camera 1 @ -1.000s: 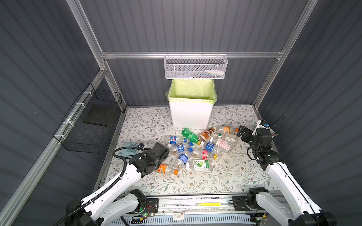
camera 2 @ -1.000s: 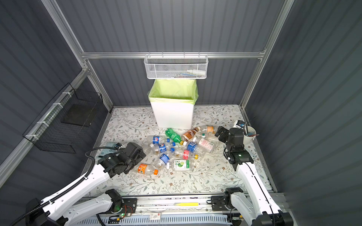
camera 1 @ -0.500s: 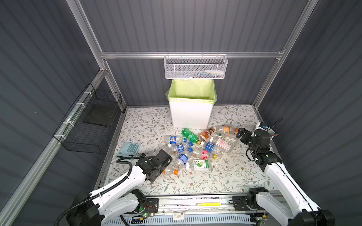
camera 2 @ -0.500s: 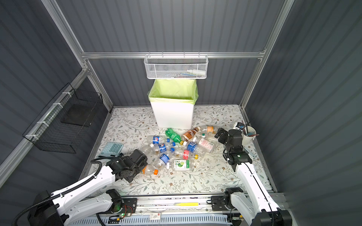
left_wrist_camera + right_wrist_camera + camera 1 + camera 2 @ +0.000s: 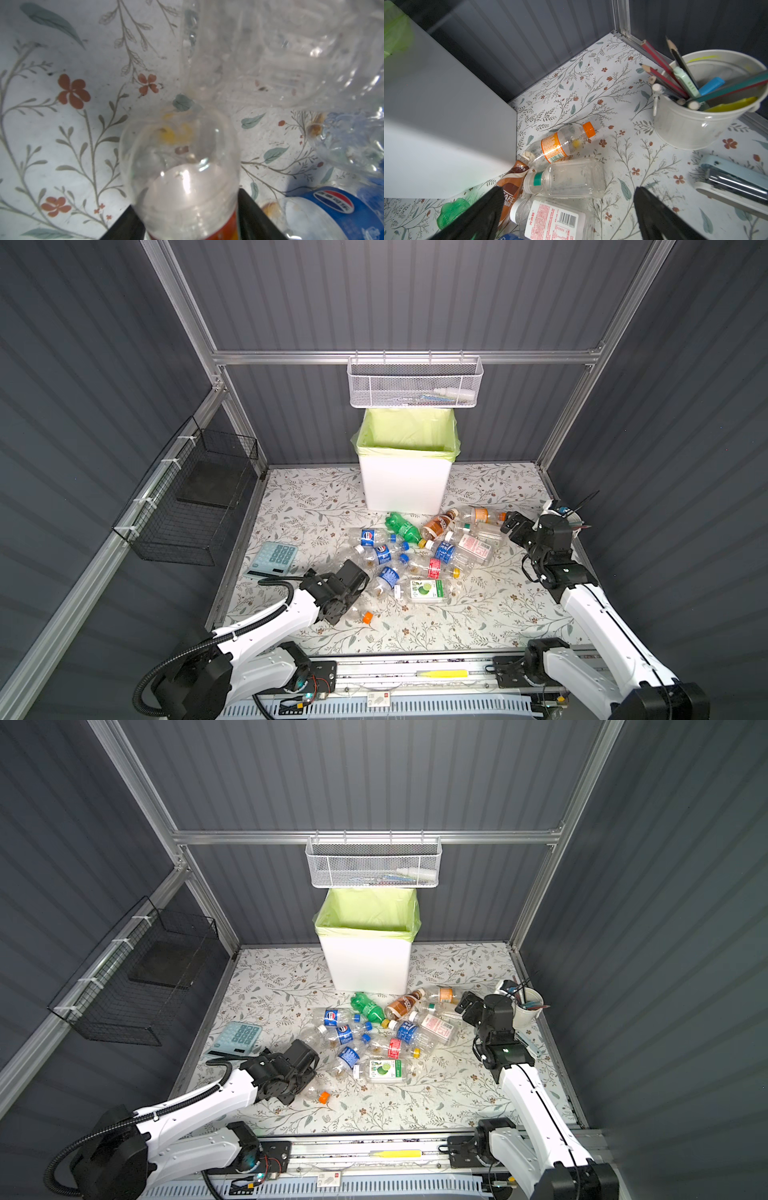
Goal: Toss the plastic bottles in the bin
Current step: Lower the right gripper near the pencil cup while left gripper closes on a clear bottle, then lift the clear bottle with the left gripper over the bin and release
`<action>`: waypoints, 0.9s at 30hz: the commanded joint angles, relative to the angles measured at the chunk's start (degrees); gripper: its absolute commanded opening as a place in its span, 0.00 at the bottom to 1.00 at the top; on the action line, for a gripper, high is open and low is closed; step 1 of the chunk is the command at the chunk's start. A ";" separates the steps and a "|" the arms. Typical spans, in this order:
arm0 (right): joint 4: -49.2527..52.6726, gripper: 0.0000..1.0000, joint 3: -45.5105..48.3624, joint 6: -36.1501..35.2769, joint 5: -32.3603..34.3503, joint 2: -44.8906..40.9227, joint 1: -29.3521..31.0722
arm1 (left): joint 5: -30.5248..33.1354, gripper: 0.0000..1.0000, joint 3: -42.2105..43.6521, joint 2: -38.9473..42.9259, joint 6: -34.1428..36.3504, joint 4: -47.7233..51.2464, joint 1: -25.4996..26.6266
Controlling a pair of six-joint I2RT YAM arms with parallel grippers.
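Observation:
Several plastic bottles (image 5: 415, 556) lie in a heap on the flowered mat in front of the bin (image 5: 405, 481), a white box with a green liner. My left gripper (image 5: 347, 608) is low at the heap's near left edge. It is closing on a clear bottle with an orange cap (image 5: 367, 617) and an orange-red label. In the left wrist view this bottle (image 5: 182, 166) fills the gap between the black fingers (image 5: 247, 207). My right gripper (image 5: 513, 524) hangs open over the heap's right end, above a clear green-banded bottle (image 5: 566, 176) and a red-labelled one (image 5: 552, 220), touching neither.
A pale blue calculator (image 5: 272, 559) lies left of the heap. A white cup of pens (image 5: 525, 1006) and a stapler (image 5: 733, 182) sit by the right wall, close to my right arm. A white mesh basket (image 5: 414, 383) hangs above the bin. A black wire basket (image 5: 195, 497) hangs on the left wall.
My left gripper came down and toward the near edge onto the orange-capped bottle and began closing on it. The right gripper shifted slightly and stayed open.

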State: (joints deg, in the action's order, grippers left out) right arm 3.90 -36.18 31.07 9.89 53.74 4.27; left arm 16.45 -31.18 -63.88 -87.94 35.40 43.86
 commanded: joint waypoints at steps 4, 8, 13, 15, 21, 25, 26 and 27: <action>-0.30 0.99 0.50 0.14 0.32 -0.08 -0.14 | -0.82 0.49 2.03 1.40 -0.91 -0.49 0.32; -0.29 0.99 0.38 0.00 0.47 -0.38 -0.10 | 0.97 0.46 1.01 3.80 -0.78 1.58 0.35; -0.22 0.99 0.05 -0.46 0.78 -0.82 -0.14 | 5.24 0.42 -4.87 6.95 3.81 5.79 0.35; -0.14 0.99 -0.31 -0.61 0.91 -0.98 -0.10 | 9.33 0.42 -9.52 7.73 7.30 8.36 0.38; 0.15 0.99 -1.46 -1.36 1.98 -2.20 -0.14 | 28.33 0.43 -27.23 9.53 30.99 2.67 0.33; 0.21 0.99 -2.08 -2.32 1.90 -3.41 -0.23 | 31.90 0.47 -34.53 6.77 57.86 -20.23 0.27; 0.52 0.99 -2.28 -2.71 2.08 -3.78 -0.23 | 31.77 0.49 -37.77 4.67 63.88 -24.36 0.26; 0.70 0.99 -2.52 -3.06 2.32 -4.21 -0.23 | 31.44 0.49 -40.88 2.71 68.30 -27.20 0.27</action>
State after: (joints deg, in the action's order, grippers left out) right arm 4.38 -36.75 29.63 10.94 50.83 4.27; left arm 43.00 -66.28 -57.34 -43.07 23.57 43.86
